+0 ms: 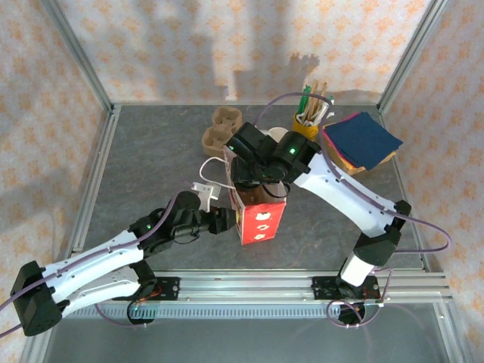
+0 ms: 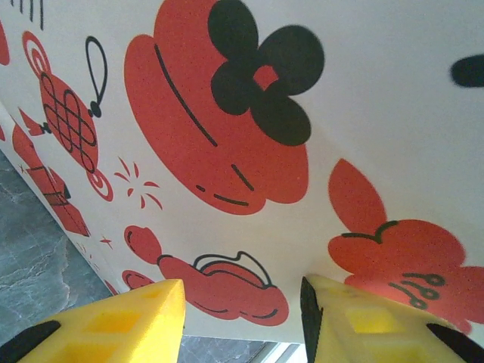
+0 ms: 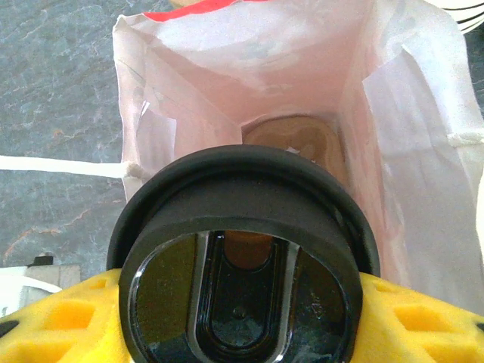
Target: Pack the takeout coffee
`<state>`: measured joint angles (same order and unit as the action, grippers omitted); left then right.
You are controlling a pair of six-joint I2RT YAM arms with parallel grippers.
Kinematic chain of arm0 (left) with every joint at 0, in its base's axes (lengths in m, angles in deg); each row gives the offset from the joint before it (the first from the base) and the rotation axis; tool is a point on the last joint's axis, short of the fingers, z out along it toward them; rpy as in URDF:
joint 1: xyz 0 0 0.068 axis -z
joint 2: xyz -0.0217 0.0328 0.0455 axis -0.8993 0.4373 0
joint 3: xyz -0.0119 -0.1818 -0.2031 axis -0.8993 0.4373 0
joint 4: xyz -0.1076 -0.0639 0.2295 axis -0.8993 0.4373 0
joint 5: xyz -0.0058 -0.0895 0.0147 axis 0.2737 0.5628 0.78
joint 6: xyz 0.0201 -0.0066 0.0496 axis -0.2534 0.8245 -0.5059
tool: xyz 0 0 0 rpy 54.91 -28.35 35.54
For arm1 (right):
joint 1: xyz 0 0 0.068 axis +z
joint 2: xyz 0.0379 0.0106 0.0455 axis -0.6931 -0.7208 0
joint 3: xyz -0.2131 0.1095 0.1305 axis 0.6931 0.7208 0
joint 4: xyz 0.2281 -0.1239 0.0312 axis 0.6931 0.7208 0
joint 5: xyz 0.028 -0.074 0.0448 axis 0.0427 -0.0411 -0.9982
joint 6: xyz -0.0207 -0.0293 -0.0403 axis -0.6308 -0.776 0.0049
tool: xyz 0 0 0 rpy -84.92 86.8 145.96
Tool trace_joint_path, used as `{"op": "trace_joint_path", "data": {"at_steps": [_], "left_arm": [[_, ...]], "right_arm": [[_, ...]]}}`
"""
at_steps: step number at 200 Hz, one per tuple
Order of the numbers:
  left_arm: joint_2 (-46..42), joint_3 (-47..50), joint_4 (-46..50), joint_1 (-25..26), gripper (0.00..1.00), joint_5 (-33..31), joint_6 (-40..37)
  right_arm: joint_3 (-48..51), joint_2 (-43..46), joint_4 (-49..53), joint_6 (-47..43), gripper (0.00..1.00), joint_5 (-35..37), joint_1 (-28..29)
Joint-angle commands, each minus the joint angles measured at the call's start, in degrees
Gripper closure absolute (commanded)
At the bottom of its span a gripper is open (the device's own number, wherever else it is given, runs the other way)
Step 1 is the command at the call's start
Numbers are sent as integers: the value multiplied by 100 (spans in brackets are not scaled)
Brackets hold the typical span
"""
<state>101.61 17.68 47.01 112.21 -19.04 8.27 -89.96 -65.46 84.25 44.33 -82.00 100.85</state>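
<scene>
My right gripper (image 3: 238,302) is shut on the takeout coffee (image 3: 238,227). Its black lid faces the wrist camera between the yellow fingers (image 3: 53,318). The cup hangs over the open mouth of a white paper bag (image 3: 227,45) with red prints (image 1: 261,219), which stands upright mid-table. In the top view the right gripper (image 1: 261,180) sits above the bag's opening and hides the cup. My left gripper (image 1: 225,219) is at the bag's left side. Its jaws are open (image 2: 242,291), and the printed bag wall (image 2: 249,113) lies just beyond the tips.
A brown shape (image 3: 291,140) lies at the bag's bottom. Behind the bag stand a brown moulded carrier (image 1: 219,128) and a yellow cup of stirrers (image 1: 306,121). A stack of coloured napkins (image 1: 361,140) lies at the back right. The bag's white handle (image 1: 204,189) trails left.
</scene>
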Motion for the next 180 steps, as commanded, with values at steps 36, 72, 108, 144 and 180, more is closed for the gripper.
{"op": "trace_joint_path", "data": {"at_steps": [36,72,108,144,180], "left_arm": [[-101,-261,289,69,52,-426,-459],[-266,-281,569,66,52,-516,-567],[-455,-282,687,64,50,-585,-820],[-469,-258,715,64,50,-548,-844],[-545,-275,832,64,50,-716,-892]], "right_arm": [[433,435,82,-784,52,169,-36],[619,474,85,-804,52,69,-106],[779,382,78,-785,52,-49,-111],[807,230,78,-754,52,-173,-114],[829,133,70,-707,53,-251,-112]]}}
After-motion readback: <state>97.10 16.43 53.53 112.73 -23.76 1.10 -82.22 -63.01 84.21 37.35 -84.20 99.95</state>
